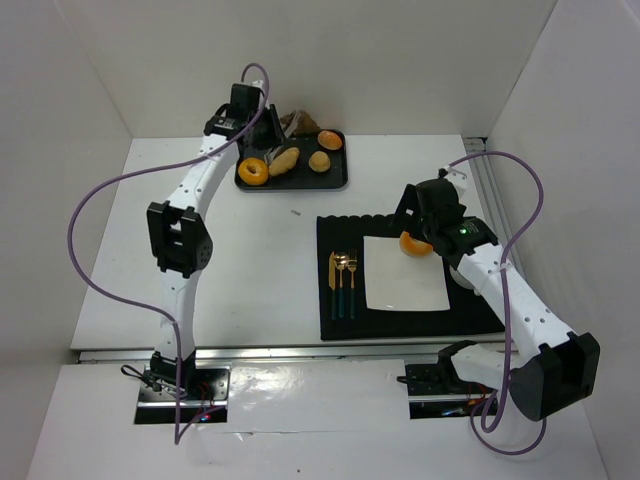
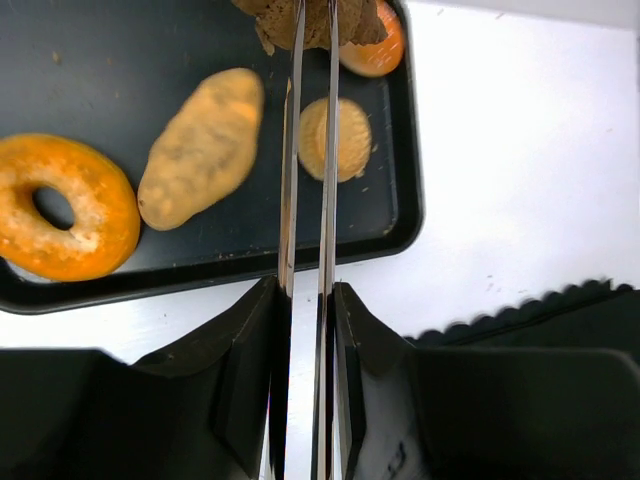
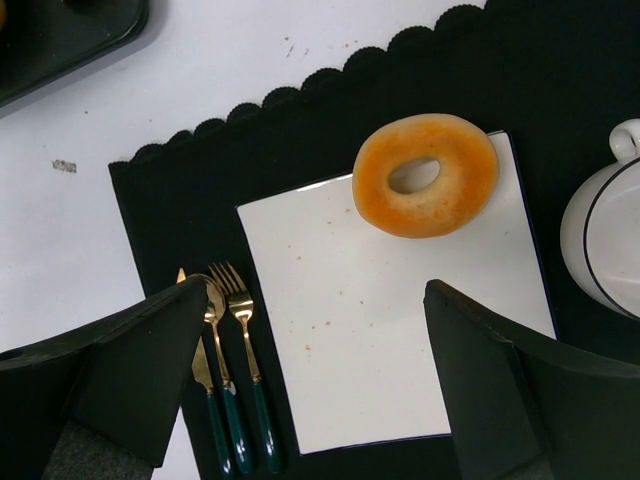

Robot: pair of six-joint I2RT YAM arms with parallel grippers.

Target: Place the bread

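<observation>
At the square plate's [image 3: 400,330] 1 o'clock corner lies the bagel [image 3: 425,175], right gripper [image 3: 315,330] wide open and empty; best lifted straight up, judged; left gripper [image 2: 305,290] pinches metal tongs [image 2: 292,150] over the tray [image 2: 100,50].

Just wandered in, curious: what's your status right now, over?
Right fingers open above plate. Bagel lying on plate's far corner. Left fingers shut on tongs, tips at brown bread over tray. Cup beside plate, no obstruction.
</observation>
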